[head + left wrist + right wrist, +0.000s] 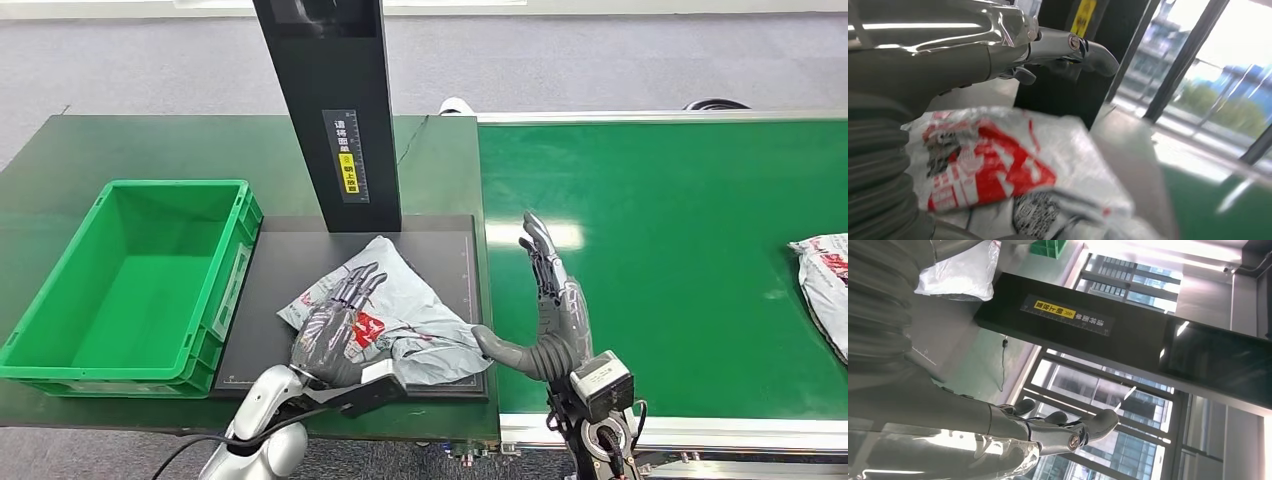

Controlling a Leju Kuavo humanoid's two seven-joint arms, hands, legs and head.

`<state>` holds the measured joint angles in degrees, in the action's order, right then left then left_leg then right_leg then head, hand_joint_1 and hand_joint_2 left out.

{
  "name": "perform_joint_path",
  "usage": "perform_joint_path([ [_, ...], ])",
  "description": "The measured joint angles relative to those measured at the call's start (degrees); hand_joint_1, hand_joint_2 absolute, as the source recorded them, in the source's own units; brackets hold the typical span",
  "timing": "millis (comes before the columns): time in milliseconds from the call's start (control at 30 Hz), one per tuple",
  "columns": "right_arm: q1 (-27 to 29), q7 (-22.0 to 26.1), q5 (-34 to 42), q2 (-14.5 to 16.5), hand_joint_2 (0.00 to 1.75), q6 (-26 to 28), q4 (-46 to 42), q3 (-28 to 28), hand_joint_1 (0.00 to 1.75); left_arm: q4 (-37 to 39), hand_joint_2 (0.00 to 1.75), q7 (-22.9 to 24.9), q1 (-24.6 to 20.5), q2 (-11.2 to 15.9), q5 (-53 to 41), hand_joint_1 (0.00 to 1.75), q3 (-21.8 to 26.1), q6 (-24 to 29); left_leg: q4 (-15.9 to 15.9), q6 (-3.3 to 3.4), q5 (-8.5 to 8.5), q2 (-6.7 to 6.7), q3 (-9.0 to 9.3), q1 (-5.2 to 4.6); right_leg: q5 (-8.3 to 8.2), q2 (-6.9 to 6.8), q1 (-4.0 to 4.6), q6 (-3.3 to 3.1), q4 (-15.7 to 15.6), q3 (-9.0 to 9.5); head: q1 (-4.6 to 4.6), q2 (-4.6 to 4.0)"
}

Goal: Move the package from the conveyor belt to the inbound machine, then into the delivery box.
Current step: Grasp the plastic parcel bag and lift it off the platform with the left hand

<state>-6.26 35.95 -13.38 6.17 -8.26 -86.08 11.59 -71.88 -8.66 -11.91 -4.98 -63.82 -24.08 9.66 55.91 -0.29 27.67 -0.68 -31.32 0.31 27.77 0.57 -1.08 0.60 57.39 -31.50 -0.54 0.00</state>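
Head view shows a long green conveyor belt (680, 260) on the right and a dark green table (120, 150) on the left. On the table sits an open green delivery box (225, 262), and beside it the black inbound machine (300, 262) with its tall black post (335, 110). A grey package (420, 320) with red print lies on the machine's flat black plate. The left hand (335, 330) is moving above the package, fingers stretched out, not gripping it. The right hand (545, 310) is over the belt edge, fingers straight and spread, holding nothing, thumb by the package. Another package (825, 285) lies far along the belt.
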Motion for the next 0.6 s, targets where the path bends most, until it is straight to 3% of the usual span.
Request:
perform_joint_path([
  [100,-0.08,-0.52,-0.73,0.54,1.75,-0.56,-0.08,-0.28,0.00,4.65,1.75,3.66,-2.93,-0.89,-1.70,0.00,-0.13,-5.69,0.00,0.01,-0.01,0.00,0.00,0.00,-0.03,0.00,0.00,0.03,0.00,0.02,0.01,0.00],
  [267,-0.80,-1.28,-2.03,1.86,1.75,-1.15,0.09,-0.95,0.00,13.78,1.75,4.47,-8.37,-3.02,-2.48,0.00,-0.32,-12.08,0.00,0.02,-0.02,-0.15,0.08,-0.01,-0.02,-0.13,-0.01,0.04,0.00,0.19,-0.01,0.00],
  [533,-1.40,-1.87,-2.95,3.13,1.75,-1.18,0.42,-1.56,0.00,22.57,1.75,4.05,-13.73,-4.73,-3.00,0.00,-1.01,-15.61,-0.04,0.05,-0.01,-0.57,0.59,-0.08,0.08,-0.54,-0.06,0.12,-0.04,0.89,0.01,0.00],
  [567,-1.40,-1.98,-2.98,3.19,1.75,-1.18,0.42,-1.61,0.00,23.11,1.75,3.89,-13.99,-4.84,-3.00,0.10,-1.01,-15.61,-0.04,0.05,-0.01,-0.61,0.65,-0.08,0.09,-0.56,-0.07,0.13,-0.04,0.99,0.01,0.00],
  [600,-1.40,-2.07,-3.02,3.23,1.75,-1.17,0.42,-1.64,0.00,23.53,1.75,3.73,-14.19,-4.95,-2.99,0.47,-1.00,-15.60,-0.04,0.06,-0.02,-0.63,0.71,-0.09,0.09,-0.57,-0.07,0.13,-0.04,1.07,0.01,0.00],
])
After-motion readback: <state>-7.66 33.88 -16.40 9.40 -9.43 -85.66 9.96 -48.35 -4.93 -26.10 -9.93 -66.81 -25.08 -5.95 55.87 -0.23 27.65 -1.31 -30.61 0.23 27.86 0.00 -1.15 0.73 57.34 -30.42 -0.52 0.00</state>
